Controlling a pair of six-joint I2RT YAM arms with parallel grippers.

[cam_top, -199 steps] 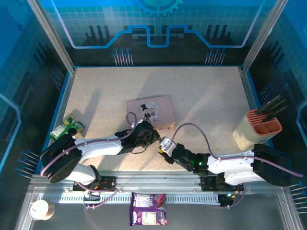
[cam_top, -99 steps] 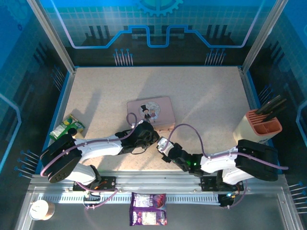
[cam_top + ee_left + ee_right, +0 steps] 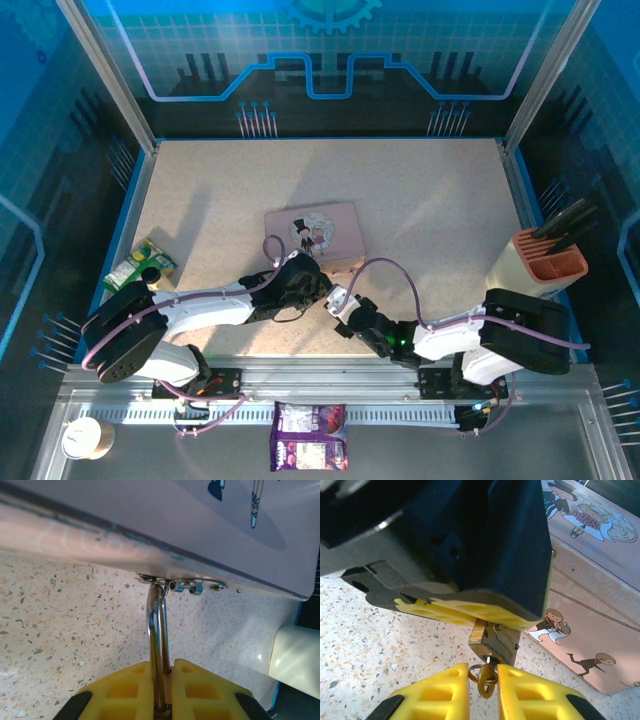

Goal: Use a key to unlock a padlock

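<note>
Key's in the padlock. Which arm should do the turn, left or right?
Right. The right claw is closing on the key, which sits in the base of the padlock, so a wrist roll should turn it. The left claw is clamped on the shackle, steadying the lock.

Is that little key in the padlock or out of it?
In. In the right wrist view the key sits in the keyhole under the padlock, its head between the fingers of the right gripper.
</note>
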